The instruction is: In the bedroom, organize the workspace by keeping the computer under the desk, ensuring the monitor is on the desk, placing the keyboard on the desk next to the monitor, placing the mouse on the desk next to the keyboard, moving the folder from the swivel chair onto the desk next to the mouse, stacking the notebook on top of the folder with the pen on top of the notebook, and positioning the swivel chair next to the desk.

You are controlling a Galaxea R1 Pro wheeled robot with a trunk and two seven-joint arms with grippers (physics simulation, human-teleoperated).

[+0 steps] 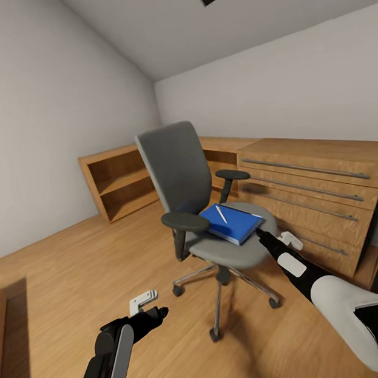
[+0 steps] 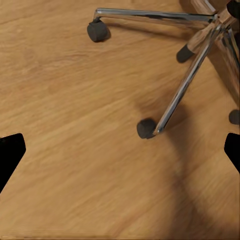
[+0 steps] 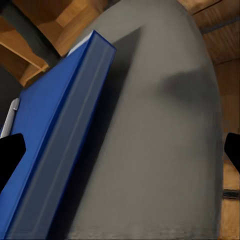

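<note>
My right gripper (image 1: 262,235) hangs just beside the near corner of the blue folder (image 1: 231,223), its fingers spread wide and holding nothing; through the right wrist camera the fingertips (image 3: 10,157) flank the folder's spine (image 3: 60,145) and the grey seat beyond it. The folder lies flat on the seat of the swivel chair (image 1: 181,172), with the pen (image 1: 221,213) resting on top of it; whether a notebook sits between them I cannot tell. The chair's two armrests stand on either side of the folder, the nearer one (image 1: 184,221) just beside its left edge. My left gripper (image 1: 155,315) hovers low over the wooden floor (image 1: 74,276), in front of the chair's base, also spread and empty; below it the left wrist camera shows a chrome leg (image 2: 182,90) and dark casters (image 2: 146,128). Behind the chair stand a low open bookshelf (image 1: 120,182) and a wooden drawer unit (image 1: 324,185).
</note>
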